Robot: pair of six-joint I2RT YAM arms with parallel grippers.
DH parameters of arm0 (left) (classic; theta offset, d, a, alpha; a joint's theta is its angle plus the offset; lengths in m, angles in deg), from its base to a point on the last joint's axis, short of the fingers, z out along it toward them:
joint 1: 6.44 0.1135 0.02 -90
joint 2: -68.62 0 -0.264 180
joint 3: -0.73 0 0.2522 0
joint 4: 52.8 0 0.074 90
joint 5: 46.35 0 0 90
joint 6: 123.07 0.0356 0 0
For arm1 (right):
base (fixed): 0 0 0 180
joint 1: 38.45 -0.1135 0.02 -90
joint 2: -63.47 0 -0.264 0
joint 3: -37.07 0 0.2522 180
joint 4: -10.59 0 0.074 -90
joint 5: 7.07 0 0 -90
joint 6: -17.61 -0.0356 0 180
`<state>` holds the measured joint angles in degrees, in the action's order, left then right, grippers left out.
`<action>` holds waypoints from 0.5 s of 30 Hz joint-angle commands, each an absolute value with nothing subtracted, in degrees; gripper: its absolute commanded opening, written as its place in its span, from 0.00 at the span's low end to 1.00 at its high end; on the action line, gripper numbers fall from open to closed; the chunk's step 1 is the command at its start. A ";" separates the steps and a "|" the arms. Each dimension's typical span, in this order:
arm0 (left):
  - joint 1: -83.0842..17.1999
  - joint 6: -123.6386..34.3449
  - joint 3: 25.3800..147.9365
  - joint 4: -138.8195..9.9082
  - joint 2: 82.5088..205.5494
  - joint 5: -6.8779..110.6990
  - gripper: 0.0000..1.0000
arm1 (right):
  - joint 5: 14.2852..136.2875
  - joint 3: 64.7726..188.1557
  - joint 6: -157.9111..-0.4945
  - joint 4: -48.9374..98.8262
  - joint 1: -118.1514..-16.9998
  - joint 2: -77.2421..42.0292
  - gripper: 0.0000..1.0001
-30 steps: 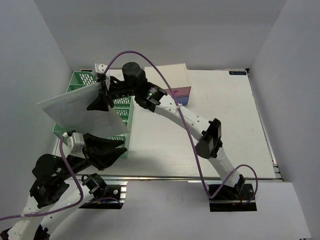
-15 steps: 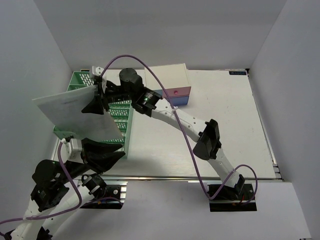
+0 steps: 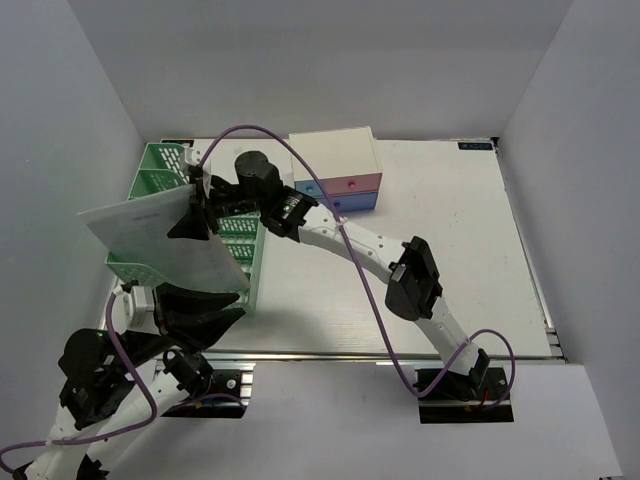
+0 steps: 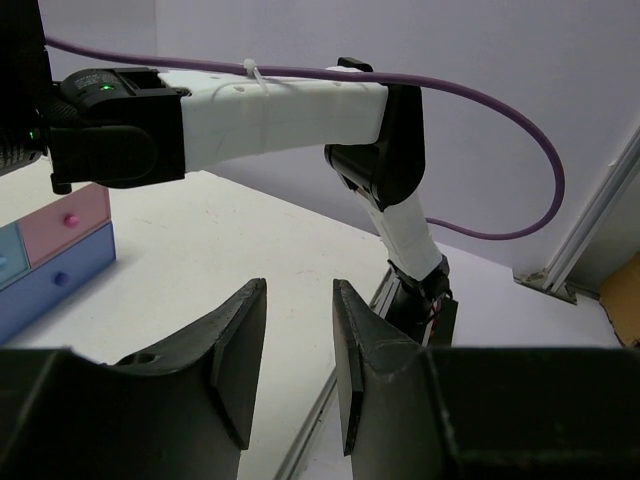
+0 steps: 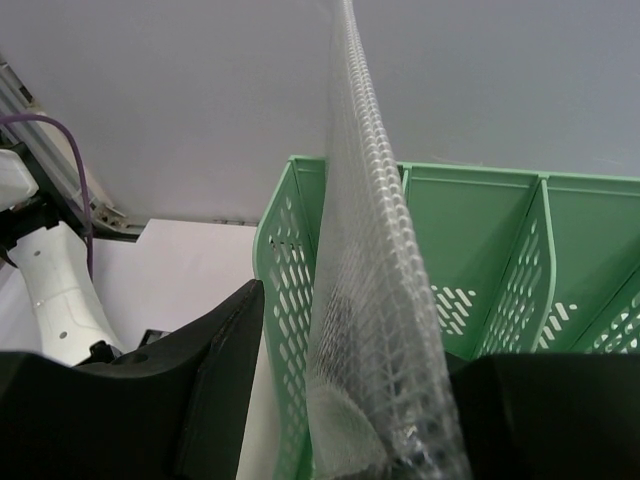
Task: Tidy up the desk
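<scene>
One sheet held over the rack: filing step in hand.
Near left, the left gripper [image 4: 298,350] waits with its fingers slightly parted and nothing between them. The right gripper [image 3: 197,208] pinches a mesh sleeve [image 3: 150,235] edge-up over the green rack [image 3: 150,178]. The next move probably calls for opening the right gripper to let the sleeve go. The desk [image 3: 450,240], flat and off-white, spans the grey walls, with a drawer box [image 3: 335,160] at its back.

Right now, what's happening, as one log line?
right tool: shut on mesh folder | mesh folder: over green rack | left tool: open, empty
</scene>
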<state>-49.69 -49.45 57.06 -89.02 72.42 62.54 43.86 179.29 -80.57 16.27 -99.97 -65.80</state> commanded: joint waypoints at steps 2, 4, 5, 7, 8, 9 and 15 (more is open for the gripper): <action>-49.42 -49.59 56.59 -90.03 72.05 62.37 0.43 | 43.73 179.15 -80.83 10.55 -100.15 -63.79 0.00; -49.42 -49.77 56.41 -89.94 72.05 62.46 0.43 | 43.82 179.41 -81.18 9.76 -100.50 -64.31 0.00; -49.42 -49.77 56.41 -89.85 71.88 62.46 0.43 | 43.90 179.50 -81.09 9.59 -100.76 -64.41 0.00; -49.42 -49.94 56.50 -89.94 71.88 62.46 0.43 | 43.12 179.42 -80.83 9.50 -101.11 -64.76 0.04; -49.42 -49.94 56.59 -90.03 71.87 62.46 0.43 | 42.50 179.33 -80.74 9.67 -101.03 -64.76 0.15; -49.42 -49.94 56.76 -90.11 71.96 62.54 0.43 | 41.71 179.07 -80.13 10.28 -101.11 -64.67 0.36; -49.42 -49.68 56.50 -89.33 72.23 62.54 0.43 | 39.07 177.22 -78.19 12.83 -100.85 -62.56 0.88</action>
<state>-49.69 -49.60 57.01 -89.24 71.89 62.54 41.21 178.09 -79.74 15.16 -100.47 -65.75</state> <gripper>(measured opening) 0.430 0.805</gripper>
